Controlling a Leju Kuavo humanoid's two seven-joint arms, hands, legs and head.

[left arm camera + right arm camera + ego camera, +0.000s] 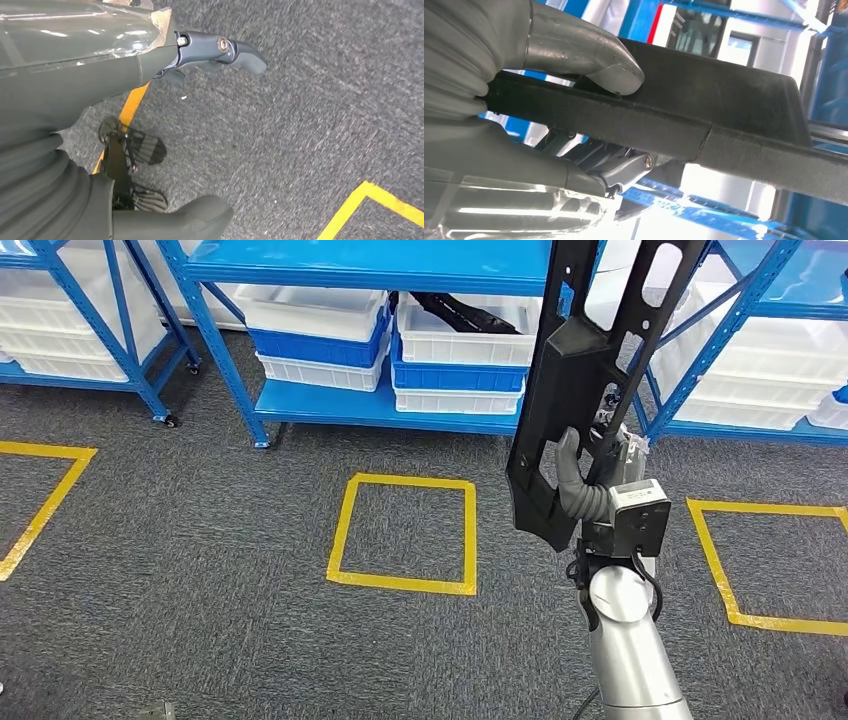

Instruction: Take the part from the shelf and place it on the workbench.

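Black part stands upright, gripped near its lower end by the right hand.

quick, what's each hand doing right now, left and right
Left hand: open, holding nothing, hanging over the carpet.
Right hand: grips the long black part, held upright.

Bins on shelf behind floor square

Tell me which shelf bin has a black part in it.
The upper white bin just left of the held black part: a black part lies inside it. The neighbouring stack's white bin shows none.
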